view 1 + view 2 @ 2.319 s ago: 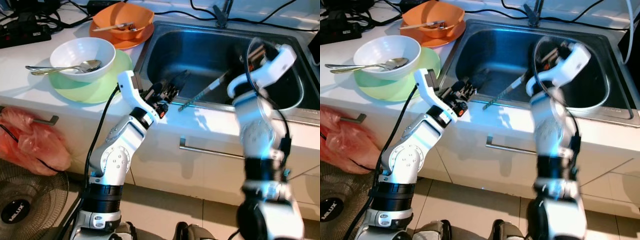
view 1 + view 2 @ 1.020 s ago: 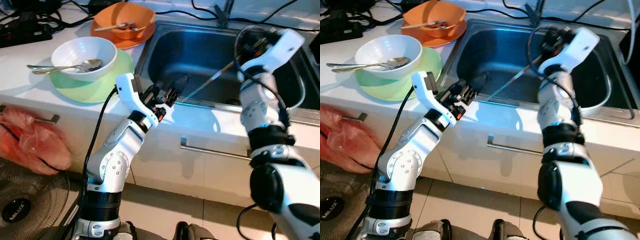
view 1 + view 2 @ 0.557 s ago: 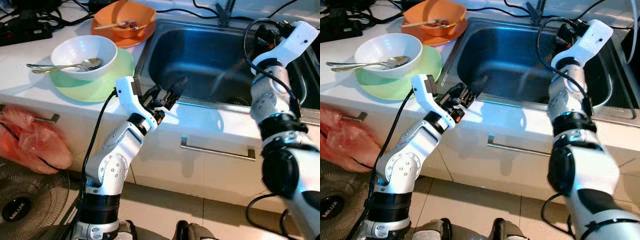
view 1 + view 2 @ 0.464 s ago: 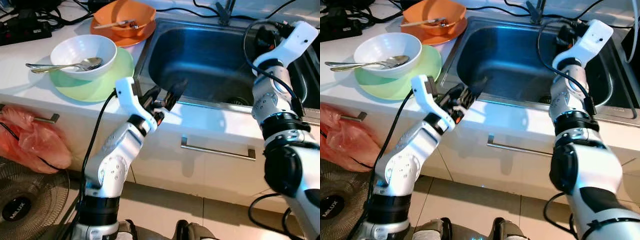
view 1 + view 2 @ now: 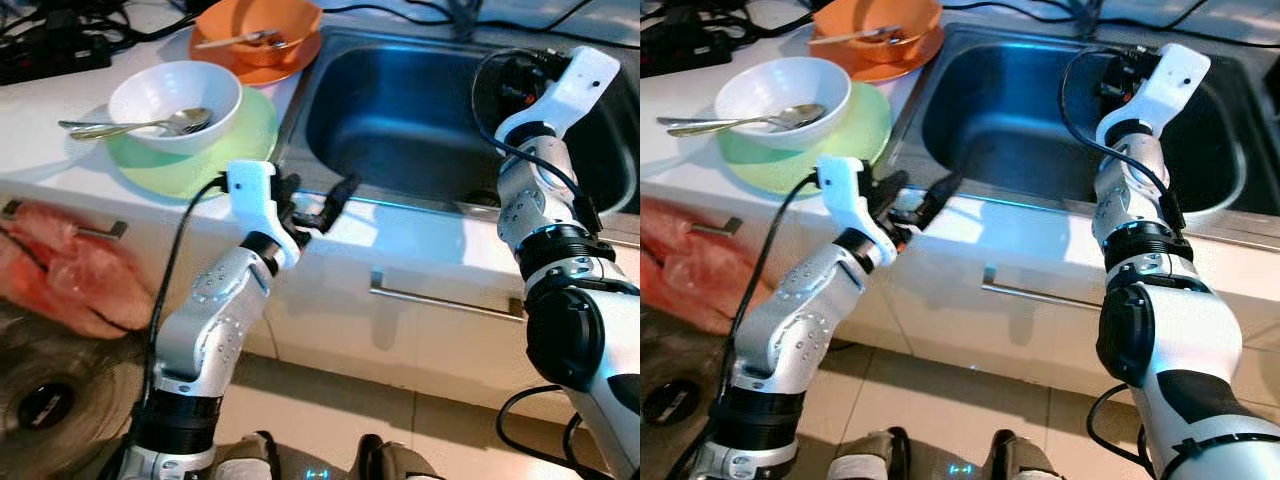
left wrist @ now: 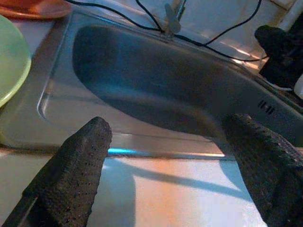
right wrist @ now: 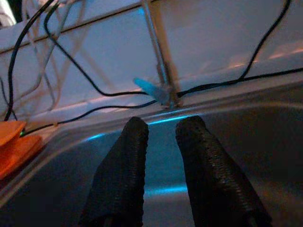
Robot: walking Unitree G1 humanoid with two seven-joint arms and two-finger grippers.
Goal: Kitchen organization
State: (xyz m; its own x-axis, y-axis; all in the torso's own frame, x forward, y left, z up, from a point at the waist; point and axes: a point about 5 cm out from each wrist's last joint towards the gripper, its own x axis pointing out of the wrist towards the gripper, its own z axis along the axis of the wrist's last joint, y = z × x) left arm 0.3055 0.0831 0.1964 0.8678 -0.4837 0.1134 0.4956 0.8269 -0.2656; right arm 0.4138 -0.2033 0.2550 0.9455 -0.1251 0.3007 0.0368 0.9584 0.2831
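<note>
A steel sink is set in the white counter. Left of it a white bowl holding spoons sits on a green plate. Behind that, an orange bowl with a fork rests on an orange plate. My left gripper hovers open over the sink's front rim with nothing in it, its fingers spread wide. My right gripper hangs over the sink's right half, facing the tap. Its fingers stand a narrow gap apart and hold nothing.
Black cables run along the tiled wall behind the sink. A red plastic bag hangs on the cabinet front under the dishes, with a floor fan below it. A drawer handle sits under the sink.
One second ago my right gripper held a long thin utensil slanting over the sink; it has left the gripper. The view has shifted, and my left arm sits slightly lower at the rim.
</note>
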